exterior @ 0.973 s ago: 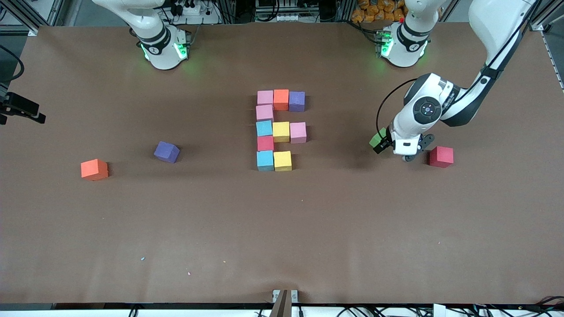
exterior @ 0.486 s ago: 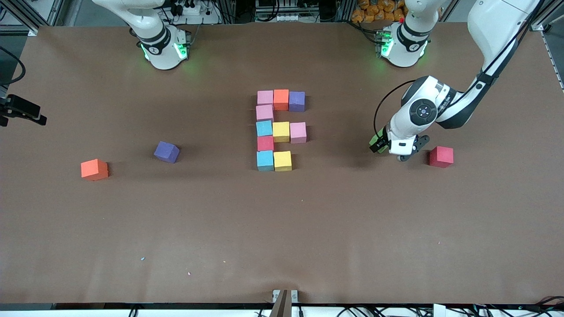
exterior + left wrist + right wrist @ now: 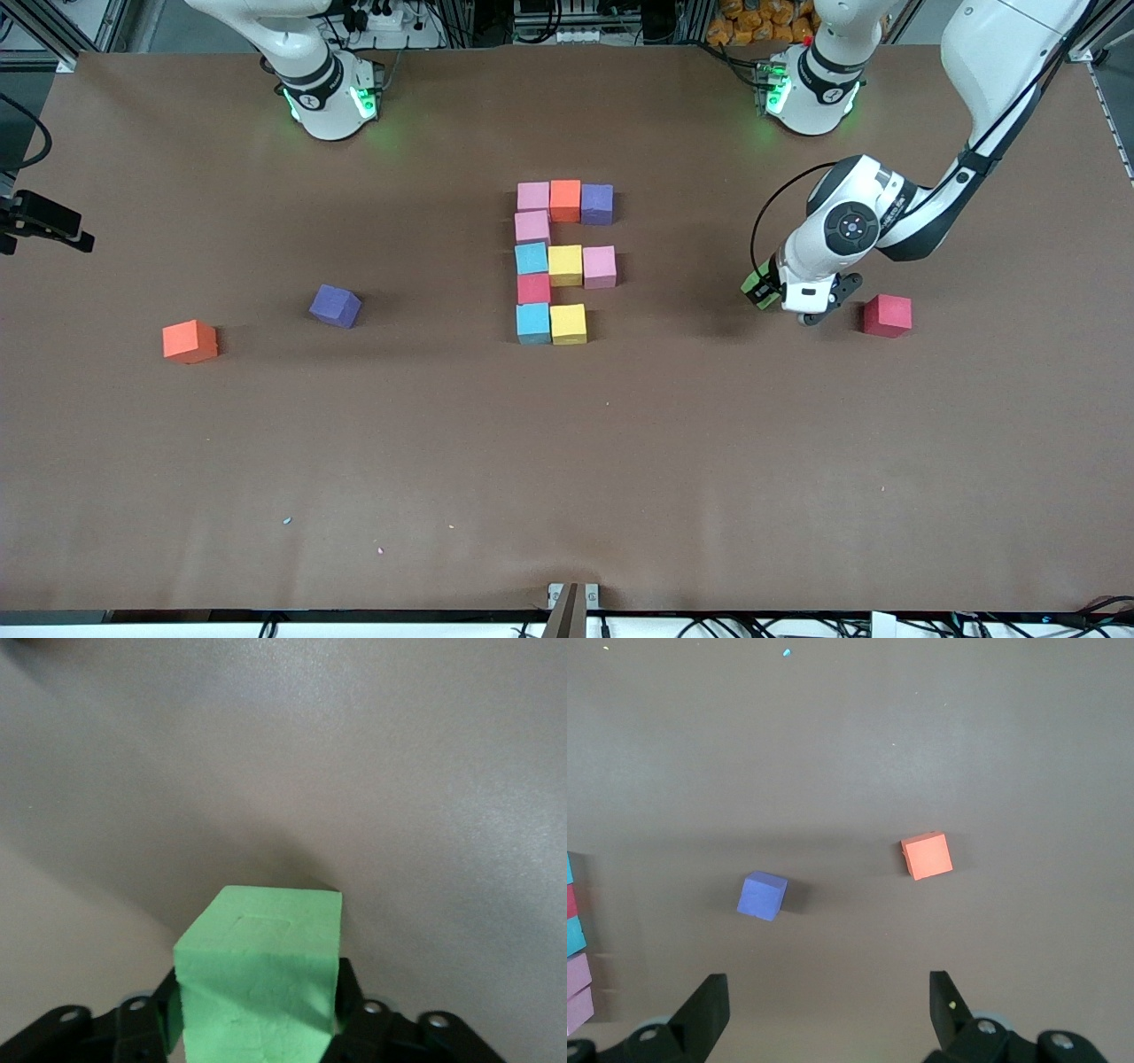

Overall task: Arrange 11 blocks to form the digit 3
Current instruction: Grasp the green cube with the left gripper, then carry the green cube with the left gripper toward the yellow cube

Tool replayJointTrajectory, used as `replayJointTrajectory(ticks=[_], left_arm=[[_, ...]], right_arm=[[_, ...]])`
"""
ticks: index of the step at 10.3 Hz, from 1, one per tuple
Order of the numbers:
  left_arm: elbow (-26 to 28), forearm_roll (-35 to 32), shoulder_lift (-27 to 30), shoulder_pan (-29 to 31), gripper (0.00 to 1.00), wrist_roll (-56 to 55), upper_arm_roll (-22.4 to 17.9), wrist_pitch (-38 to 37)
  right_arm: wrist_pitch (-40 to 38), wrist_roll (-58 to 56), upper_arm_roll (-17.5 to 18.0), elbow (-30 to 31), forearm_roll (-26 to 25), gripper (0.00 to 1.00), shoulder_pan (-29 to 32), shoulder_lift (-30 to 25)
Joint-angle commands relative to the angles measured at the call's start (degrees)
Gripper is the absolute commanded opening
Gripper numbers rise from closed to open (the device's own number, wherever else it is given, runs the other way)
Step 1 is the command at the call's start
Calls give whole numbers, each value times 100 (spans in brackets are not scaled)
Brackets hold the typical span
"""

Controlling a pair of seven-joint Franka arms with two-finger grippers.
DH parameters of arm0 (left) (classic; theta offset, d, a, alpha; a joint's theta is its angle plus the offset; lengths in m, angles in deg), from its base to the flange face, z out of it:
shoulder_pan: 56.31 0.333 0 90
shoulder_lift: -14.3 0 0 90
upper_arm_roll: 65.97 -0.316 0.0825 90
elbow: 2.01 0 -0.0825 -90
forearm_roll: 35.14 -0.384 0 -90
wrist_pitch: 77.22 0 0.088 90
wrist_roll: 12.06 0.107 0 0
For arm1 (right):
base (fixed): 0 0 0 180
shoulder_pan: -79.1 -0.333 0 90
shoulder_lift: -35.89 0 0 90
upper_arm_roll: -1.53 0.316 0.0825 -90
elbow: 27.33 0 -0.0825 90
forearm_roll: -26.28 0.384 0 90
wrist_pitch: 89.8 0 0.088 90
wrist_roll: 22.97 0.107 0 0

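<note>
We see the table (image 3: 567,461) evenly lit from overhead, bright enough for every colour to read cleanly. Soft, short shadows fall beside the blocks, such as the loose purple block (image 3: 335,306) and the red block (image 3: 887,315), and a broad faint shadow spreads across the table's middle. Green indicator glow spills around both arm bases. In the left wrist view, the green block (image 3: 259,979) is close and slightly soft, casting a dark, diffuse shadow, while pale glare washes the surface. The right wrist view is dimmer, with mild softness throughout.
</note>
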Motion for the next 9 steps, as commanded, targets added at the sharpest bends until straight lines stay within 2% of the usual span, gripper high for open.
replayJointTrajectory(ticks=[1, 3, 5, 8, 9], left_arm=[[-157, -173, -47, -45, 1, -614, 32, -13], [-534, -77, -135, -133, 0, -1228, 50, -180], [-1288, -76, -598, -737, 0, -2456, 41, -487], [-2396, -76, -1285, -1502, 0, -3522, 6, -699], [-2713, -85, -1426, -1827, 0, -3822, -185, -725]], right_arm=[[29, 14, 3, 13, -56, 100, -24, -21], [21, 6, 3, 13, -56, 100, -24, -21], [29, 14, 3, 13, -56, 100, -24, -21], [21, 14, 3, 13, -56, 100, -24, -21], [21, 14, 3, 13, -56, 100, -24, -21]])
